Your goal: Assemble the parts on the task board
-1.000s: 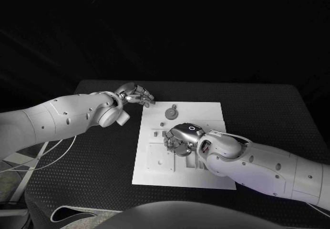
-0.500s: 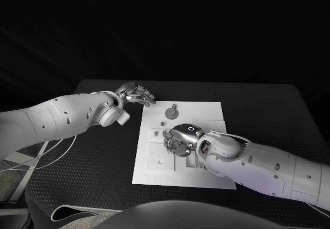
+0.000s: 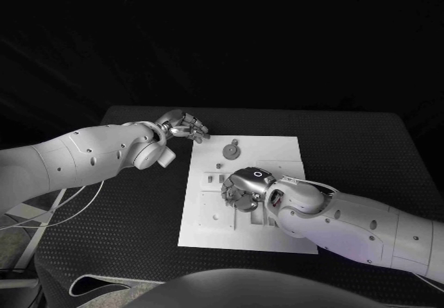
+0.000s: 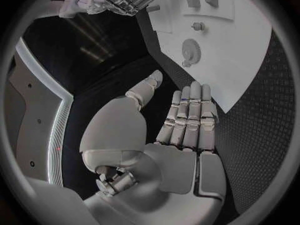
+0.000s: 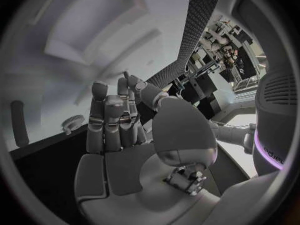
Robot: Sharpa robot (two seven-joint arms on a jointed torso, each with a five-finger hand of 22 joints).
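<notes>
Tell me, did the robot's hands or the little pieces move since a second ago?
Hardly at all. The silver right hand hangs over the middle of the white task board, just as before, perhaps shifted a touch. The silver left hand stays off the board's far left corner, fingers straight, holding nothing. The round grey gear-like part has not moved.

White task board (image 3: 282,151) flat on table, grey gear part (image 3: 230,152) near its far edge
</notes>
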